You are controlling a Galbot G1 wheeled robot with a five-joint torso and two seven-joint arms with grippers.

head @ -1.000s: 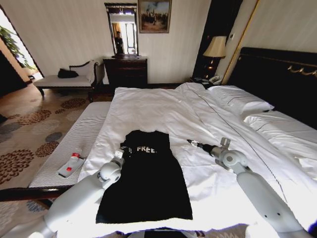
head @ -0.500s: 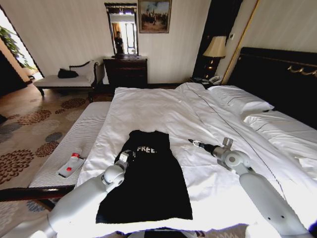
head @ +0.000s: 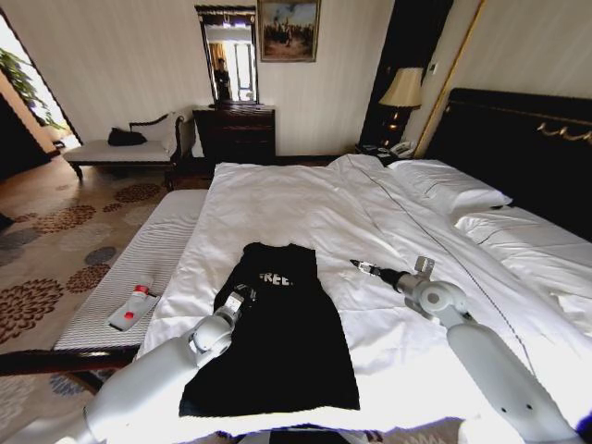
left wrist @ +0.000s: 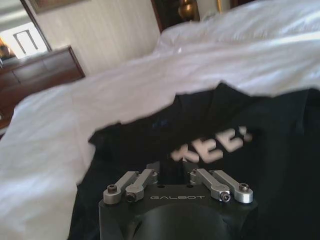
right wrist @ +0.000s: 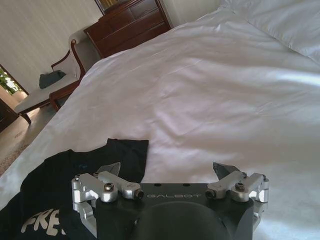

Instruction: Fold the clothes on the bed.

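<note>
Black cotton, the T-shirt [head: 274,338] lies flat on the white duvet of the bed [head: 305,208], near the foot edge and closer to the bed's left side, its collar toward the dresser. White lettering crosses the chest, and the sleeves look tucked in so the shirt forms a long narrow panel.

The left gripper [head: 235,300] sits low over the shirt's left edge, just below the lettering. In the left wrist view the left gripper's [left wrist: 175,172] fingers reach down into the dark cloth and their tips are hidden against it, so I cannot tell whether they are clenched on the fabric or released.

The right gripper [head: 363,266] hovers over bare duvet just beside the shirt's right shoulder, apart from the cloth. From its wrist camera the right gripper [right wrist: 167,172] shows its two dark fingertips [right wrist: 222,171] spread wide, released and holding nothing, with the shirt's [right wrist: 75,187] corner just beyond the other tip.

Pillows [head: 453,190] lie by the headboard. A bench [head: 139,273] runs along the bed's left edge.
</note>
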